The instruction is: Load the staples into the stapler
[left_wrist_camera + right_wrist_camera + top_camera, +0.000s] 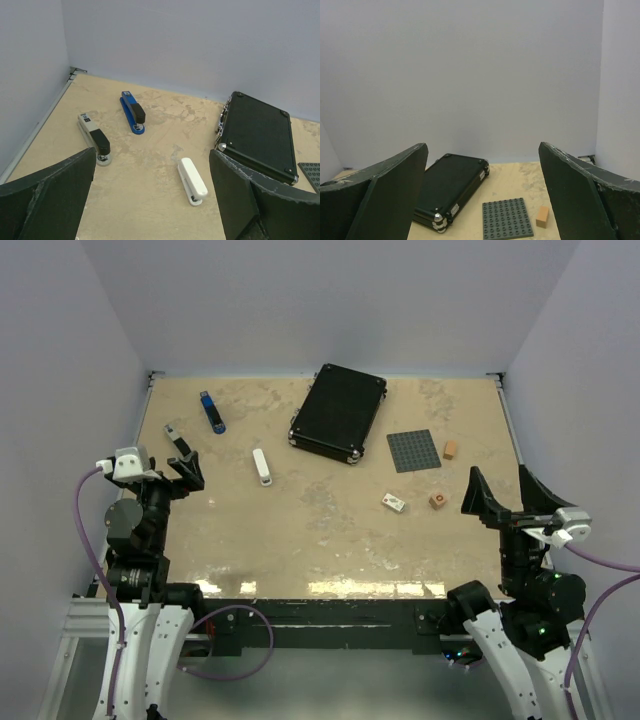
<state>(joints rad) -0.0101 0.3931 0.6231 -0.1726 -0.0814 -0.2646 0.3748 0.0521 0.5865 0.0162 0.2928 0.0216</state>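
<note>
The staples box (pixel 394 503), small, white with red and green marks, lies on the table right of centre. Three staplers lie at the left: a white one (pixel 262 466) (pixel 192 180), a blue one (pixel 212 411) (pixel 132 112), and a grey and black one (pixel 178 439) (pixel 94 137). My left gripper (pixel 187 474) (pixel 152 200) is open and empty at the left edge, facing the staplers. My right gripper (pixel 503 496) (pixel 482 200) is open and empty at the right, raised above the table; the box does not show in its view.
A black case (pixel 339 412) (pixel 257 133) (pixel 449 186) lies at the back centre. A grey studded plate (pixel 413 450) (pixel 506 218) lies to its right, with an orange-brown block (pixel 450 449) (pixel 542 216) beside it and a marked wooden cube (pixel 438 499) near the staples box.
</note>
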